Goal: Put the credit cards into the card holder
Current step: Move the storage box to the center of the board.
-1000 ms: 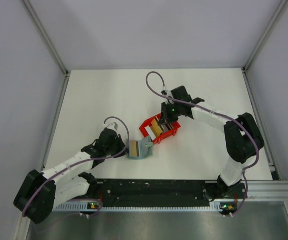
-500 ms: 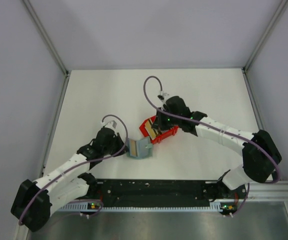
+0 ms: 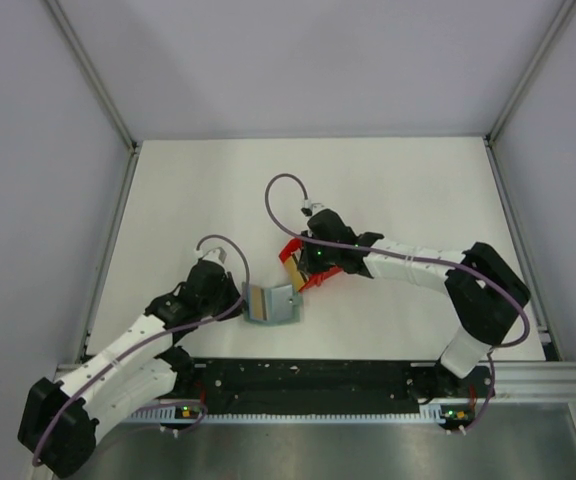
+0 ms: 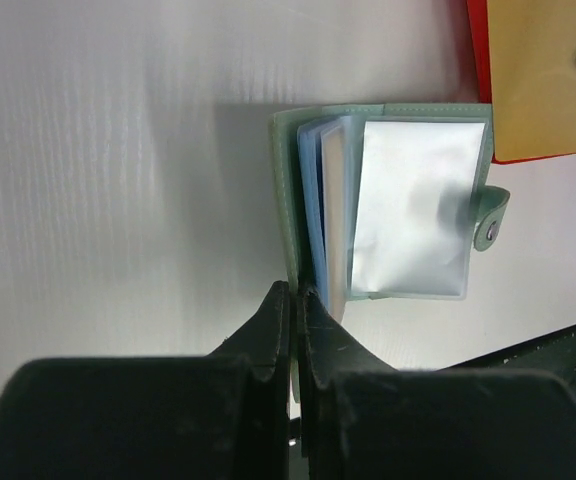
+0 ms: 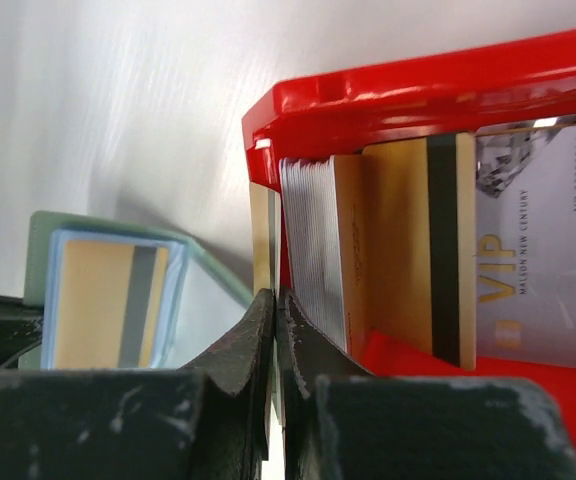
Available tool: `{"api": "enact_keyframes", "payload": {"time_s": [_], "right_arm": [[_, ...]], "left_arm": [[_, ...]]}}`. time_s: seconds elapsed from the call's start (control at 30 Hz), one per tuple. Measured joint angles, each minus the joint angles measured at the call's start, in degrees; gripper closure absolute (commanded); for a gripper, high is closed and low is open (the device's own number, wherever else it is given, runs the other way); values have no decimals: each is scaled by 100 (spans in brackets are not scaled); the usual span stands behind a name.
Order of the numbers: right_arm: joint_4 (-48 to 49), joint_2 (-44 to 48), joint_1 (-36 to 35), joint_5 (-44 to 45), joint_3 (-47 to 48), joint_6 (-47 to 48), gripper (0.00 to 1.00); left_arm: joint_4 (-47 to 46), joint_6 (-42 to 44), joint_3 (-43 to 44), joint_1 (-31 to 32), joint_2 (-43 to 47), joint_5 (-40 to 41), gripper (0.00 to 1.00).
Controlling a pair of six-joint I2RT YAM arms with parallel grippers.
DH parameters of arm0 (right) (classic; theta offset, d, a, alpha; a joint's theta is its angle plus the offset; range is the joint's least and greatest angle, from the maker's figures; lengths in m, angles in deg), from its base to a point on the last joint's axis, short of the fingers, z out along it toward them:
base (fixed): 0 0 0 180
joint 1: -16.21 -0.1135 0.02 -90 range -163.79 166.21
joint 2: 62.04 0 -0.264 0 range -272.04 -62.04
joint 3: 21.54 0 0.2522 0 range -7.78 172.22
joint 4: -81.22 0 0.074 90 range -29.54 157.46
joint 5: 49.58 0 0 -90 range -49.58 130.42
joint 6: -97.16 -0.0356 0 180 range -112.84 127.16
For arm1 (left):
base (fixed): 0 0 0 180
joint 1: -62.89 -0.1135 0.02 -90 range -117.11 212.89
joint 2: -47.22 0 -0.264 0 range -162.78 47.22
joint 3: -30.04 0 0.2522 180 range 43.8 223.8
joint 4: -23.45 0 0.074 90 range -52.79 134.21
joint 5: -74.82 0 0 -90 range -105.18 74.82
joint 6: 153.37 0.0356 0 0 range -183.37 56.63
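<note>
The right jaws are clenched on one tan credit card (image 5: 261, 235), held edge-on so it shows only as a thin strip rising from the fingertips at centre frame in the right wrist view. That strip stands just beside the left corner of the red bin (image 5: 418, 85), on its outer side. Inside the bin, to the right, more credit cards (image 5: 313, 240) stand packed on edge, then a gold card with a dark stripe (image 5: 408, 250) and a whitish card printed VIP (image 5: 538, 250). At lower left of that view lies the card holder (image 5: 38, 250), open, with a striped gold card (image 5: 93, 300) already in its blue sleeve.

The left jaws are clamped on the near edge of the card holder (image 4: 413, 210), opposite its snap tab, low centre in the left wrist view. The holder spreads open above the fingertips, its clear sleeves fanned and its snap tab (image 4: 488, 215) pointing right, its left cover held up off the white counter (image 4: 98, 150).

From the top view, the holder (image 3: 271, 303) sits centre frame, the held card (image 3: 294, 277) just up-right of it, between holder and bin.
</note>
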State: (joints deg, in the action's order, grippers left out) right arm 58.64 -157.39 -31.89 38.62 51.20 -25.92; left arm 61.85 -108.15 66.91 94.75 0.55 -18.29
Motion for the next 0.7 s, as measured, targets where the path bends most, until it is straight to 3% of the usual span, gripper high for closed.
{"api": "enact_keyframes", "payload": {"time_s": [0.43,0.57,0.7], "right_arm": [[7,334,741,-9,-59,273,100],[48,590,437,-57,-162,-114,100],[330,848,-308,234,-282,-807,100]], "left_arm": [[-372,76,-57,0,-221,-79,100],[-680,-33,-138,0,-186,-247,100],[-870,-186,-160,0,-68,-339,100]]}}
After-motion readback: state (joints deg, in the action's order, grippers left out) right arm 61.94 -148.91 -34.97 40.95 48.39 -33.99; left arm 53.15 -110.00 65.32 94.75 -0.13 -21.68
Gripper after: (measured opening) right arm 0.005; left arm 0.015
